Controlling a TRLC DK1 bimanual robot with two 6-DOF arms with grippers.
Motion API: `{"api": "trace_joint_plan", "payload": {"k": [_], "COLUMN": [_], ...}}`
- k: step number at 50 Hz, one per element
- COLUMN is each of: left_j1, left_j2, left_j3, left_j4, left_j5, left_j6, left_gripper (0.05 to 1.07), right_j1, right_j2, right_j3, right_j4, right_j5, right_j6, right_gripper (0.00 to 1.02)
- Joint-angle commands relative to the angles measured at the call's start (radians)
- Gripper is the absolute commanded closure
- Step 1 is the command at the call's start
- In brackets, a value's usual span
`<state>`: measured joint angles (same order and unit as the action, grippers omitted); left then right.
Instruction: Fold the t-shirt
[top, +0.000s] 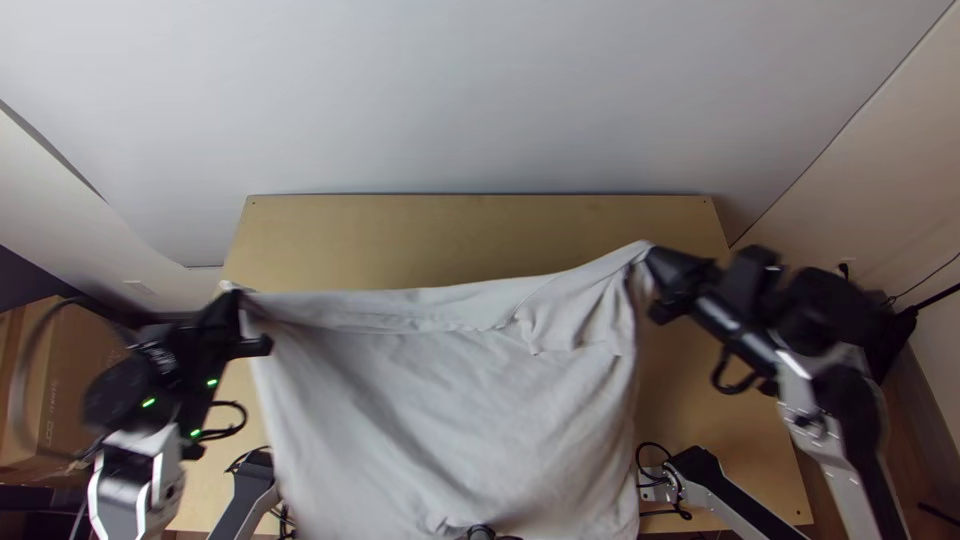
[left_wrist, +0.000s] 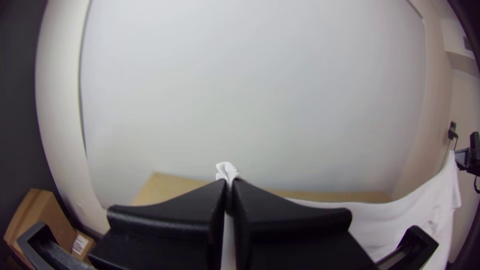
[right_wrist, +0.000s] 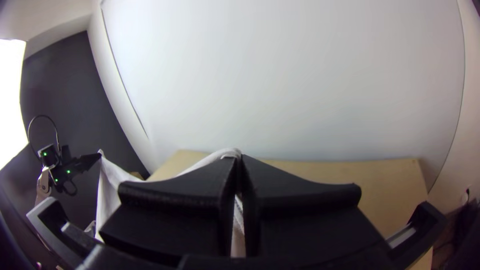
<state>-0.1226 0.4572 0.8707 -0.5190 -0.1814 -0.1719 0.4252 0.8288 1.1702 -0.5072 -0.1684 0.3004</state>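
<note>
My left hand (left_wrist: 229, 187): pinches shirt (top: 450, 400), left end
My right hand (right_wrist: 239, 162): pinches right end
Lowering: I should go evenly, edge taut

top: high over near edge of counter (top: 480, 225), looking steeply down | left wrist, right wrist: close to t-shirt (top: 450, 400), facing pale wall (top: 480, 100) | shared by wrist views: wall, counter's far edge
</note>
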Motion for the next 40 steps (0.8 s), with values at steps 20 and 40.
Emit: {"api": "trace_joint_plan", "payload": {"k": [20,40], "left_j1": [0.086,0.138], "left_j2": [0.687,1.265], "left_j3": [-0.199,0.194], "left_j4": [0.557,0.654], "left_j5": [0.169,0.209], "left_j6": [-0.071,-0.075], "left_gripper": [1.05,1.05], "right_j1": [-0.167,-0.233], "right_j2": [0.467,0.954], "right_j3": [-0.201,0.140], "right_j4": [0.452,0.458], "right_j5": [-0.049,-0.049], "right_j6": [0.048,0.048], "right_gripper": [1.00,1.00]}}
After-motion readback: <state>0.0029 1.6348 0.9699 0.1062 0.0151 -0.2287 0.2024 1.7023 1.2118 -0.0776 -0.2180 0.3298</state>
